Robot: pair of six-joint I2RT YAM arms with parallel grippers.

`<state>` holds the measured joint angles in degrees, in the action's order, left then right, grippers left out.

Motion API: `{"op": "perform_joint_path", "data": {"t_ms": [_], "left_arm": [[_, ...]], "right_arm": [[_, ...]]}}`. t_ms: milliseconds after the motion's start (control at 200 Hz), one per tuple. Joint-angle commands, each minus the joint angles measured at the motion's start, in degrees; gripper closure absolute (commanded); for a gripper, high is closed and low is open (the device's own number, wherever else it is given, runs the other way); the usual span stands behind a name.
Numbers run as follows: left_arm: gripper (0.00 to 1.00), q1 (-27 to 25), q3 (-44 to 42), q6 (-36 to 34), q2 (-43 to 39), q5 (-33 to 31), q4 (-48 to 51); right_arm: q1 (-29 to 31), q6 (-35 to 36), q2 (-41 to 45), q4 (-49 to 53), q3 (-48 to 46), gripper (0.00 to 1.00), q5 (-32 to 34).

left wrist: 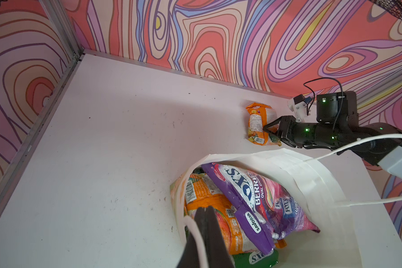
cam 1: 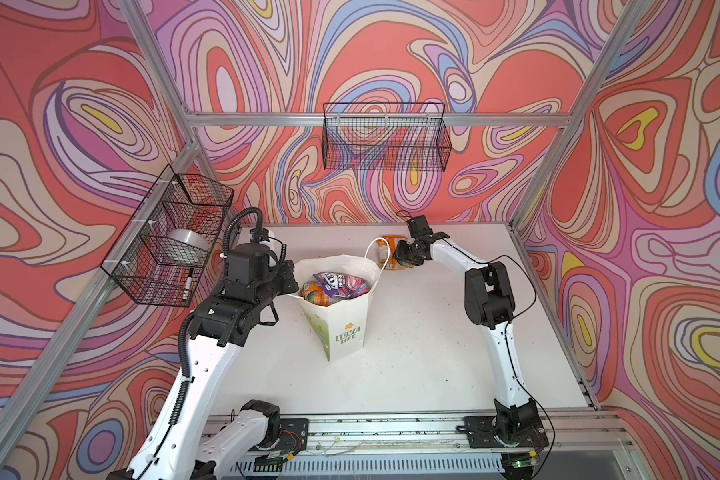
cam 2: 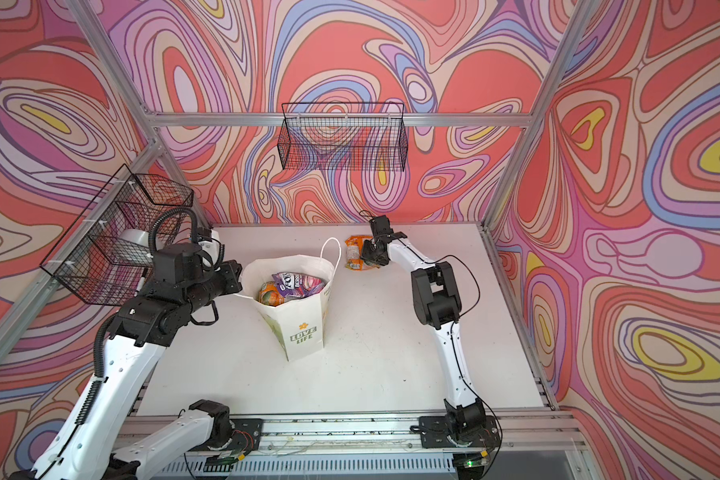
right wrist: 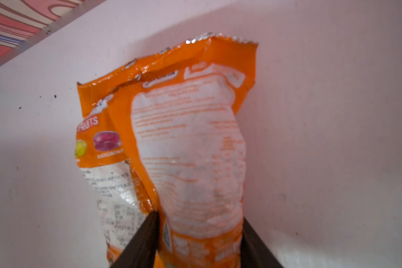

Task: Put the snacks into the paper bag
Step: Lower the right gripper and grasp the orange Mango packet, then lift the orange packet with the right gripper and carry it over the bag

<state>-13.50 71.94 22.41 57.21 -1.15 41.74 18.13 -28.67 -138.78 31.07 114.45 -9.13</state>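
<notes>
Snacks [cam 1: 336,286]: purple and orange pouches lie inside the paper bag [cam 1: 344,336], just ahead of the left gripper [left wrist: 203,212].
Orange pouch [right wrist: 188,150]: flat on the table [cam 1: 433,353], with its near end between the fingers of the right gripper [right wrist: 200,217].
Right gripper state: narrowed, fingers pressing both sides of that pouch.
Left gripper state: pinched together on the bag's edge at its cord handle [left wrist: 369,141].

A robotics test cell is indicated: a table [cam 1: 412,357] is enclosed by swirl-printed wall panels [cam 1: 391,50] on aluminium framing [cam 1: 267,119], robot arms [cam 1: 504,365] are mounted on a rail [cam 1: 391,428], and wire baskets [cam 1: 385,137] are hung.
</notes>
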Motion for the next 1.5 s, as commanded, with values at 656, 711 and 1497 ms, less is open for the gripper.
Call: {"op": "perform_joint_path", "data": {"t_ms": [656,711,1497], "left_arm": [[0.96,0.8,0.6,0.7,1.5,5.3,-3.3],[0.96,0.8,0.5,1.0,1.6,5.7,-3.3],[0.96,0.8,0.5,0.9,1.7,7.7,-3.7]], "right_arm": [[0.5,-5.5,34.9,-5.1,-36.6,1.00,-0.7],[0.5,-6.1,38.2,-5.5,-39.3,1.00,-0.3],[14.1,-2.5,56.6,2.4,-25.6,1.00,7.8]]}}
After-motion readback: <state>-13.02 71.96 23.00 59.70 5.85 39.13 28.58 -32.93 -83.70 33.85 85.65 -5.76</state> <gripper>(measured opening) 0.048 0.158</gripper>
